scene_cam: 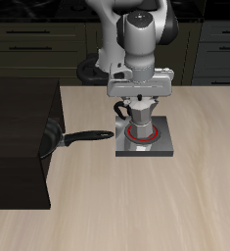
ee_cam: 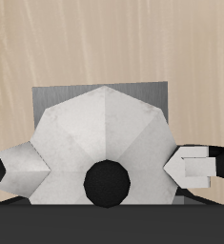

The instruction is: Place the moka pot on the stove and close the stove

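Note:
The silver moka pot (scene_cam: 136, 118) stands upright on the red coil of the flat grey stove (scene_cam: 161, 147), about mid-table. My gripper (scene_cam: 138, 100) is straight above the pot, low over it, with its jaws spread wide to either side of the pot's body. In the wrist view the faceted pot top (ee_cam: 104, 129) with its black lid knob (ee_cam: 106, 181) fills the space between my fingertips (ee_cam: 194, 165). The grey stove plate (ee_cam: 56, 97) shows behind the pot. I cannot see the fingers pressing on the pot.
A black frying pan (scene_cam: 58, 139) with a long handle (scene_cam: 90, 135) lies beside the stove, partly inside a large black box (scene_cam: 19, 137). Dark cabinets run along the back.

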{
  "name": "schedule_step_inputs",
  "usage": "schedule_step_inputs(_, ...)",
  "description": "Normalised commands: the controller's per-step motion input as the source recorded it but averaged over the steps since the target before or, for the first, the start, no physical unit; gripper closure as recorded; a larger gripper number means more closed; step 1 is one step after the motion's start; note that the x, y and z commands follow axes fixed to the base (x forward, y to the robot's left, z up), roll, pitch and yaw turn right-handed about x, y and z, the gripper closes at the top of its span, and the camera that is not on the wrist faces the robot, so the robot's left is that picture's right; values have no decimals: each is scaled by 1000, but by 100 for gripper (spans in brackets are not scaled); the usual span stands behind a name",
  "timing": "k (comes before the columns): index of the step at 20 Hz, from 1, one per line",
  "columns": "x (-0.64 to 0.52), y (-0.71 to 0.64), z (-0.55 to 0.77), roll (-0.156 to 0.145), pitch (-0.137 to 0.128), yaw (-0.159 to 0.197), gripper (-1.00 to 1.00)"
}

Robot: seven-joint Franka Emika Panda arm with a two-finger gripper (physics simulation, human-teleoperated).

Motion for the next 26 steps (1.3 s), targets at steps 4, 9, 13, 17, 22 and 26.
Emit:
schedule_step_inputs(4, -96, 3, 12, 10, -2, 6, 100)
schedule_step_inputs(9, -85, -42, -60, 2, 16, 15, 100)
schedule_step_inputs(13, -14, -110, 41, -40, 3, -4, -100)
schedule_step_inputs(17, 38, -80, 41, -7, -23, 24, -100)
schedule_step_inputs(22, 8, -6, 22, -2, -10, 11, -100)
schedule_step_inputs(26, -56, 63, 8, 10, -1, 7, -100)
